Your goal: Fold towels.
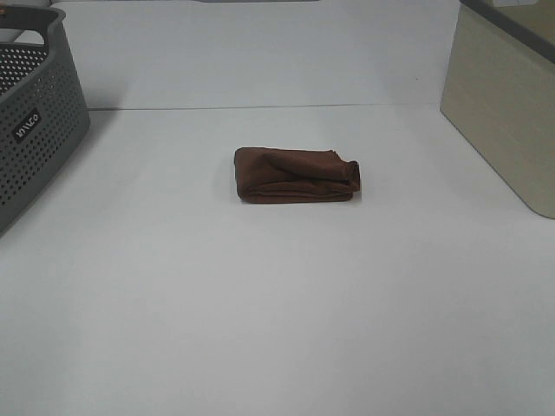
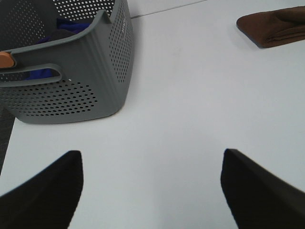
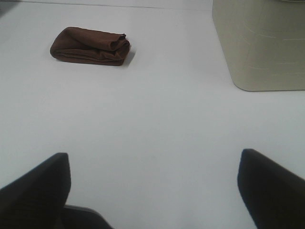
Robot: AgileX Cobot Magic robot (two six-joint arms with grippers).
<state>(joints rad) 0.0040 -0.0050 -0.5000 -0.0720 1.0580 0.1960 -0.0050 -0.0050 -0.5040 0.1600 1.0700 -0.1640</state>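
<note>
The dark reddish-brown towel (image 1: 297,175) lies folded into a small thick bundle in the middle of the white table, lying flat and untouched. The left wrist view catches one end of the towel (image 2: 274,27), and the whole towel (image 3: 90,46) shows in the right wrist view. My left gripper (image 2: 151,183) is open, its dark fingers (image 2: 45,188) spread wide over bare table, far from the towel. My right gripper (image 3: 155,183) is open too, its fingers (image 3: 271,188) wide apart, well short of the towel. Neither gripper appears in the exterior high view.
A grey perforated basket (image 1: 35,121) stands at the table's left edge; the basket (image 2: 81,90) holds something blue and an orange piece. A beige bin (image 1: 507,113) stands at the right, and the bin (image 3: 259,43) also shows near my right gripper.
</note>
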